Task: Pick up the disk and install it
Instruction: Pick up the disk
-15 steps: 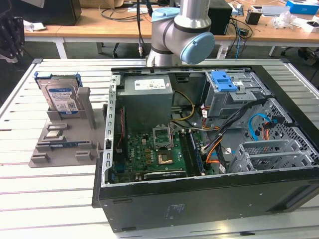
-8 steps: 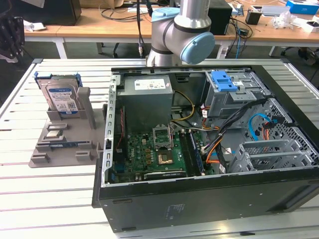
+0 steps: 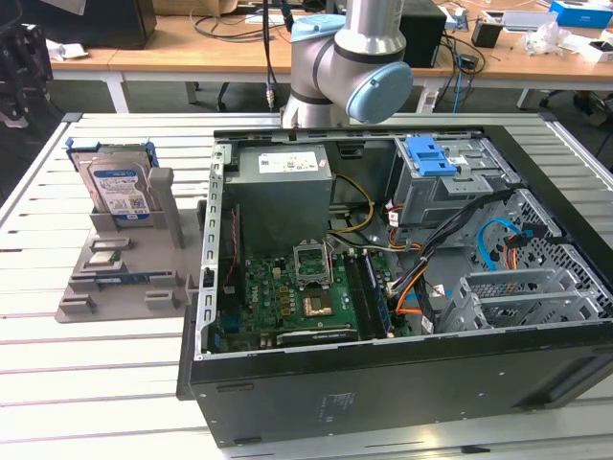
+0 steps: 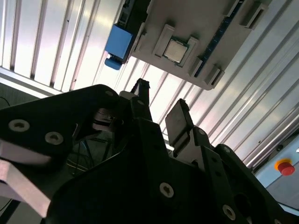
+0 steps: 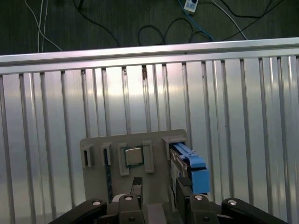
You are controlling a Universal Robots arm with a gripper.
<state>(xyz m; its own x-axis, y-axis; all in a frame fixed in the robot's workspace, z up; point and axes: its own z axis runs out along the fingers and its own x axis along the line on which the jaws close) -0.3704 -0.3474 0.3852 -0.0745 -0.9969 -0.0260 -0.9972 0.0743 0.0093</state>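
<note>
Standing upright in the tall end slot of a grey moulded plastic holder (image 3: 153,292) on a slatted aluminium table (image 3: 86,393): the disk (image 3: 119,187), a flat silver metal hard drive edged by a blue plastic carrier frame, its white-and-blue label facing outward, print too small to read. In a shallow pocket of the same holder, beside the disk, a small square silver processor chip (image 5: 133,156) lying flat. Clear of the holder and touching nothing, the black two-finger gripper (image 4: 159,109), its fingers (image 4: 176,122) spread with an empty gap between them. Just beside the holder, toward the exterior view's right, an open black computer case (image 3: 383,393) lying on its side. Inside it, a green motherboard (image 3: 278,287), a big grey power-supply box (image 3: 283,196) bearing a white sticker with illegible wording, a grey metal drive cage (image 3: 436,196) topped by a blue plastic latch piece (image 3: 429,155), and bundles of coloured cables (image 3: 412,283). Beyond the case, farther from the holder, the grey and pale-blue robot arm (image 3: 350,57).
</note>
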